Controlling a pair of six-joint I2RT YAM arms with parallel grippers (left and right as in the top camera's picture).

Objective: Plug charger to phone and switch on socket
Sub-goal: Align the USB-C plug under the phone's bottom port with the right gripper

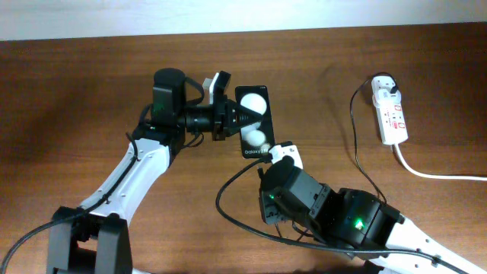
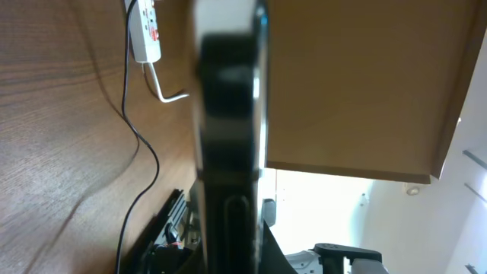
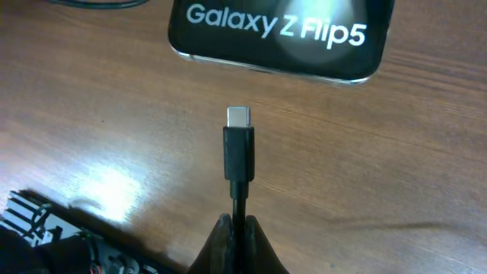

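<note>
Overhead straight down on table (image 1: 76,91), R wrist raised, near phone (image 3: 274,30), L wrist v. close, same phone

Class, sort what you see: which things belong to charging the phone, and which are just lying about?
Job: phone, charger, power strip, left gripper, right gripper.
Just there: wooden table, left arm's thick black cable.
</note>
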